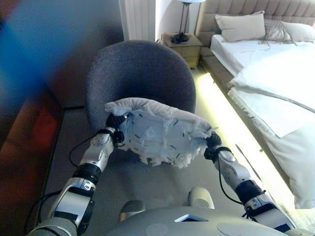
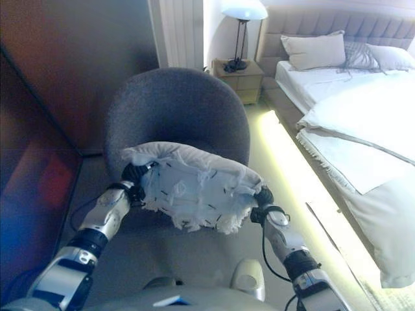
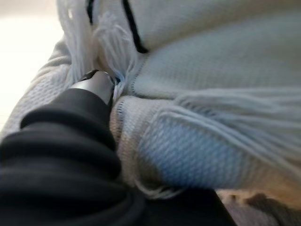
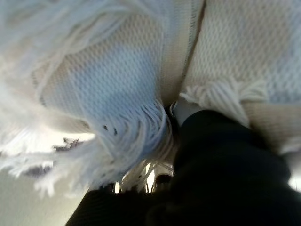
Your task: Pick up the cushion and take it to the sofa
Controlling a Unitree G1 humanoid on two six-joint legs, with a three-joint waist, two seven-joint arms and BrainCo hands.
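A white knitted cushion (image 1: 157,132) with fringed edges and dark stitches hangs in the air between my two hands, in front of the grey sofa. My left hand (image 1: 114,123) is against its left end and my right hand (image 1: 212,142) against its right end. The cushion fills the left wrist view (image 3: 211,70) and the right wrist view (image 4: 117,70), pressed close against the left hand's dark cover (image 3: 61,150) and the right hand's dark cover (image 4: 221,165). The sofa shows in both eye views.
A round grey upholstered sofa (image 1: 142,73) stands right behind the cushion. A bed (image 1: 275,73) with white bedding runs along the right, with a lit strip (image 1: 221,113) at its base. A nightstand (image 1: 184,46) with a lamp (image 2: 243,13) stands at the back. A dark cabinet (image 1: 24,147) is on the left.
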